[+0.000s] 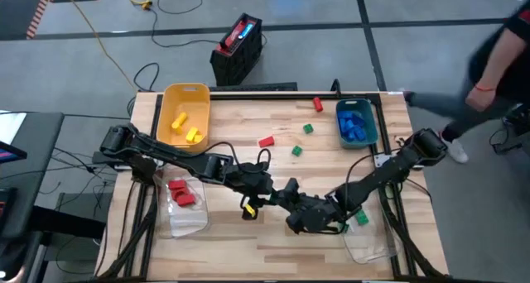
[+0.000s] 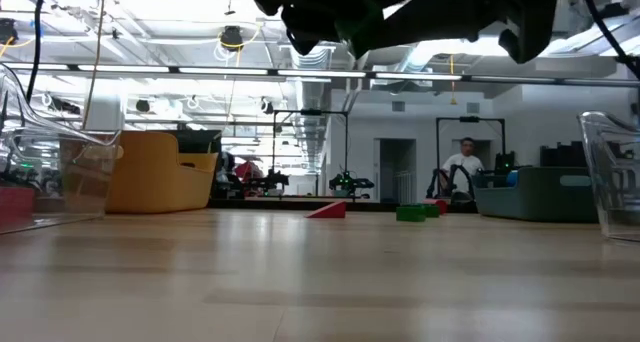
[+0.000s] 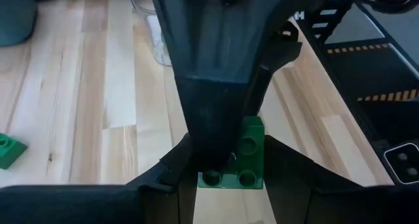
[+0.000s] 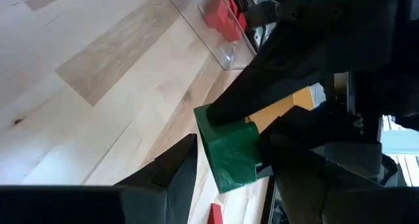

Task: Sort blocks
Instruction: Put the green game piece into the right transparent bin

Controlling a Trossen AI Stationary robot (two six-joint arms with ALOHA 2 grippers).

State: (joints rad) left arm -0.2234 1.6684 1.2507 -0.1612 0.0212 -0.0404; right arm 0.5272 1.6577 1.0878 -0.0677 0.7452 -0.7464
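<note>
Centrally, both end effectors (image 1: 291, 202) meet, green block (image 3: 240, 155) pinched between them, holder unclear, fingers largely hidden.

Green block (image 3: 241, 155), yellow bin (image 1: 184, 113), perhaps teal bin (image 1: 370, 124)

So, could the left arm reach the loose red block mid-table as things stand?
Probably yes: the red block lies on bare wood near the left gripper, nothing between them, though that gripper meets the right gripper at a green block.
</note>
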